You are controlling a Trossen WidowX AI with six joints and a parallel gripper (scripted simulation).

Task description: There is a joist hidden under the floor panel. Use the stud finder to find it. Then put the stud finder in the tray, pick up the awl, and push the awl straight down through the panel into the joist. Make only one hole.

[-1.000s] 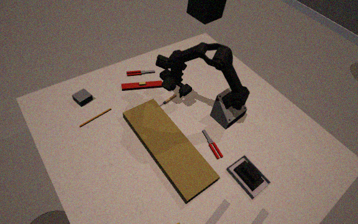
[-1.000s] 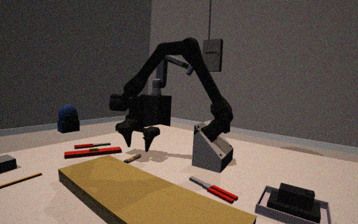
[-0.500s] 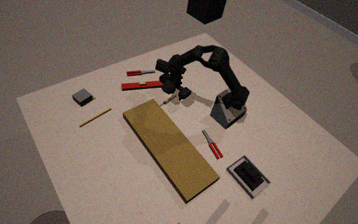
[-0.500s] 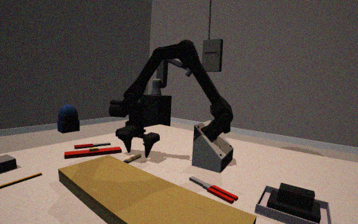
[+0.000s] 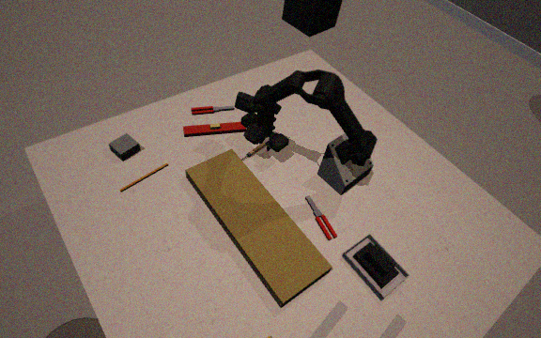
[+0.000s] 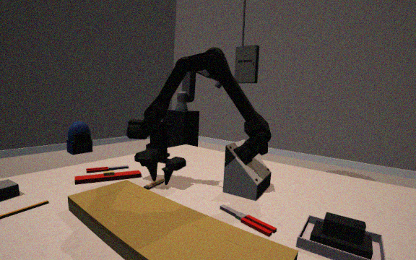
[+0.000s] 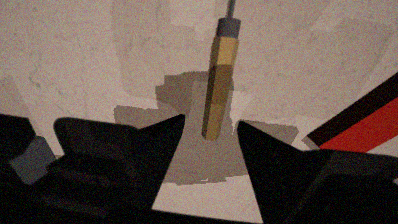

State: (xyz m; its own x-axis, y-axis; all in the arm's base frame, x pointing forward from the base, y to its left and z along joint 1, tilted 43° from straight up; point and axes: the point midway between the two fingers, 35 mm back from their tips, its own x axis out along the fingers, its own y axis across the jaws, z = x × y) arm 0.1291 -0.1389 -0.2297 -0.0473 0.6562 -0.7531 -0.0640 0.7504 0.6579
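Where lettering shows, on the grey wall box (image 6: 247,64) behind the hand, it is illegible. Black two-fingered gripper (image 5: 267,136) (image 6: 160,181) (image 7: 211,122): partly spread, holding nothing. Wooden-handled awl (image 5: 257,150) (image 6: 154,183) (image 7: 220,85): lying on the table, handle end between the fingertips.

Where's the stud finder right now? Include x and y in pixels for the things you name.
The stud finder (image 5: 377,264) (image 6: 343,231) sits in the tray (image 5: 394,286) (image 6: 302,243), lower right in the top and exterior views, beyond the nearer red-handled pliers (image 5: 323,227) (image 6: 258,224) from the arm's base (image 5: 329,171) (image 6: 237,182).
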